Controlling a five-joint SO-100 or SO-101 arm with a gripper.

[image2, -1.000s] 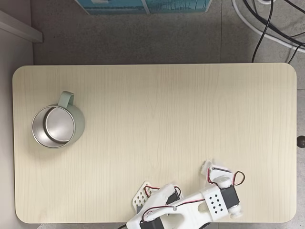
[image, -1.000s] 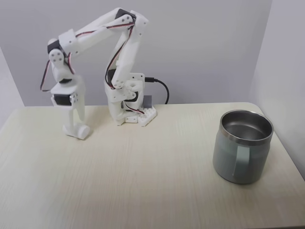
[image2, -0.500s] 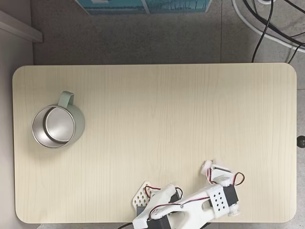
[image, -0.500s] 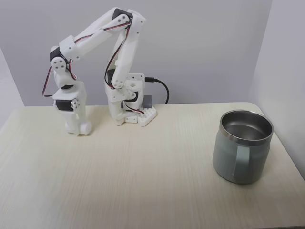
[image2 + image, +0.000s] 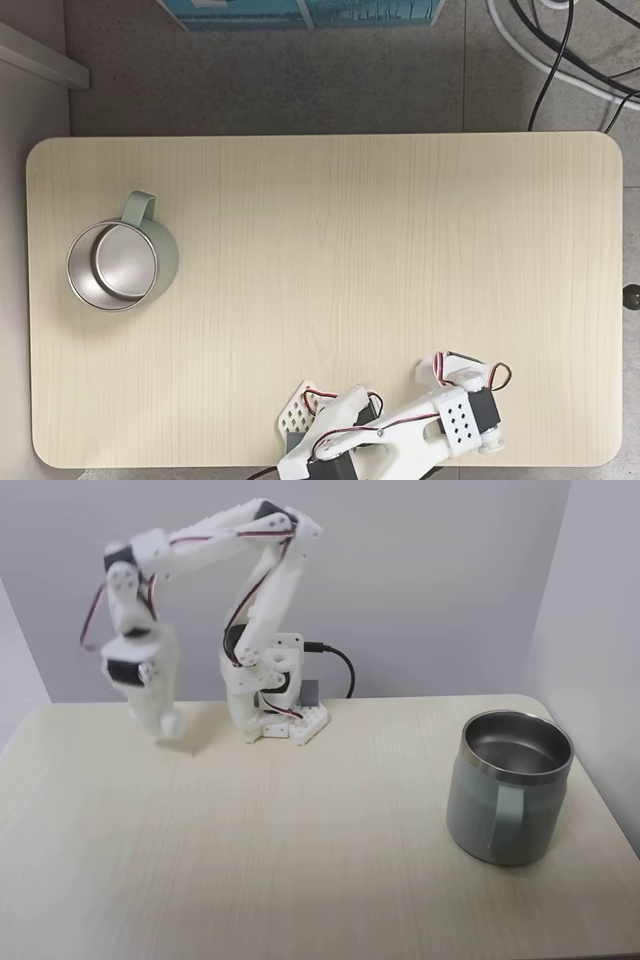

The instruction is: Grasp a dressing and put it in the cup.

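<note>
The cup [image 5: 512,790], a large grey-green metal mug with a shiny inside, stands on the table's right side, handle toward the camera. From above, the cup [image 5: 120,262] sits at the left. At the far left back, my white gripper [image 5: 165,722] hangs just above the table, blurred by motion and pointing down. It is shut on the dressing [image 5: 172,724], a small white rounded lump at its tip. From above, the gripper [image 5: 432,368] is near the bottom edge, right of centre, with the dressing [image 5: 426,372] peeking out white at its end.
The arm's base [image 5: 268,700] stands at the back of the table with a black cable [image 5: 341,666] behind it. Light wood tabletop [image 5: 330,250] stretches between gripper and cup. Grey walls close in behind and at the right.
The gripper closed around the dressing on the table, then rose with it. It now hangs above the surface, and the upper arm has swung higher.
</note>
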